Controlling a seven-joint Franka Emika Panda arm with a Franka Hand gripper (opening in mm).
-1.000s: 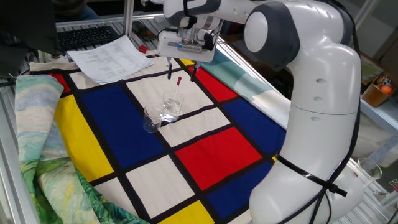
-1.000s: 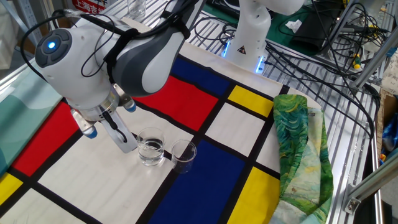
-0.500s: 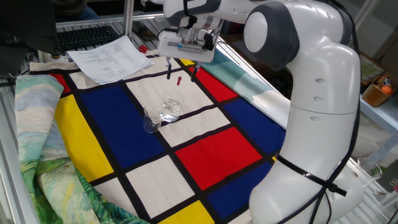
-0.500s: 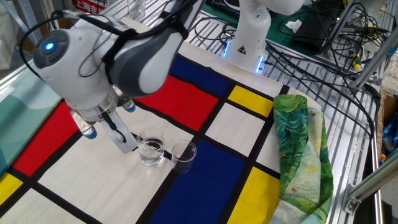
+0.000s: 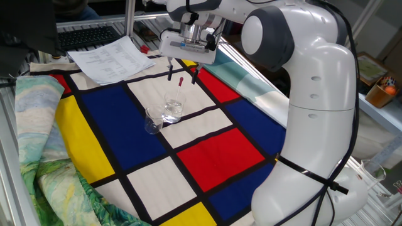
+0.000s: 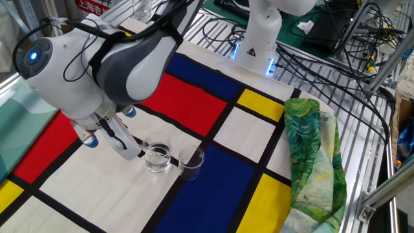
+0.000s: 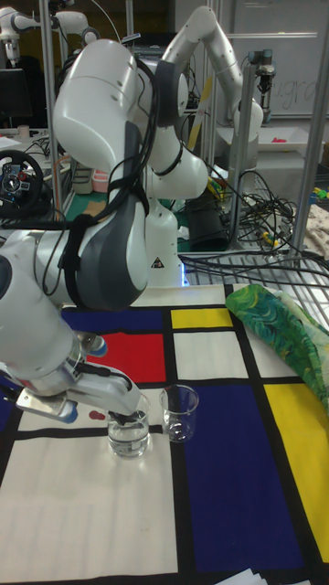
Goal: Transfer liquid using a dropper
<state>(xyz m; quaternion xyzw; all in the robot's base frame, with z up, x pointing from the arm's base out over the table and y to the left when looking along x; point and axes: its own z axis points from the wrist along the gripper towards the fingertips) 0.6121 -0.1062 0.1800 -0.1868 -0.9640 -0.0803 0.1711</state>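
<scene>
Two beakers (image 5: pixel 164 114) are seen near the bench (image 5: pixel 213 150) middle; one dropper (image 5: pixel 179 93) leans in one. The gripper (image 5: pixel 181 73) is spread above its red bulb. One green cloth (image 6: pixel 310 162) is draped at an edge.

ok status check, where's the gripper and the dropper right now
Gripper above the beakers, jaws open around the red bulb, not gripping. Slim clear dropper with red bulb stands tilted in the water-filled glass beaker. Empty glass beaker alongside, nothing blocking.

Printed papers (image 5: pixel 112 58) and keyboard (image 5: pixel 85 36) beside the checkered cloth (image 5: pixel 213 149).
</scene>
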